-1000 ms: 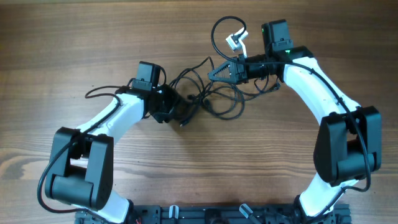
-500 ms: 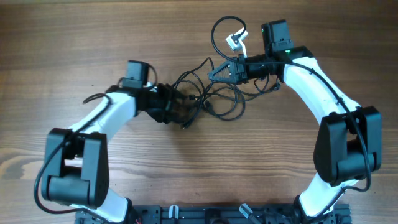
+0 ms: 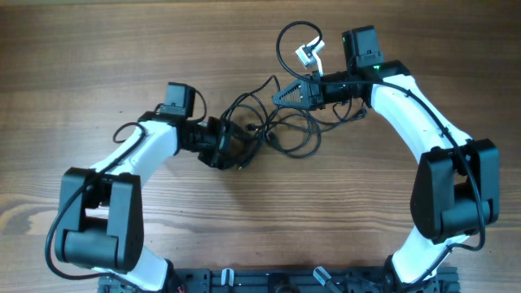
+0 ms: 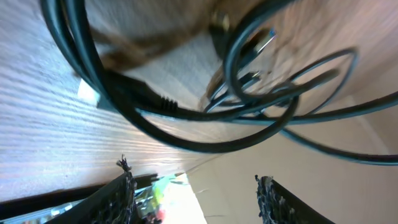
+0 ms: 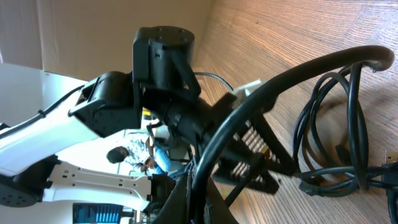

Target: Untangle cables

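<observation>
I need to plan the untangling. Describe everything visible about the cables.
The cables are thin, black, rubbery-looking cords in loose overlapping loops on the wooden table. One loop arcs toward the far edge. The right end effector is shut on a strand at the tangle's right; the left end effector stands open at its left, strands crossing before its fingers.

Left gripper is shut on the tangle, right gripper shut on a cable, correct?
No: the left wrist view shows the left gripper open, nothing between its fingers, cables just beyond. The right gripper is shut on a cable.
</observation>
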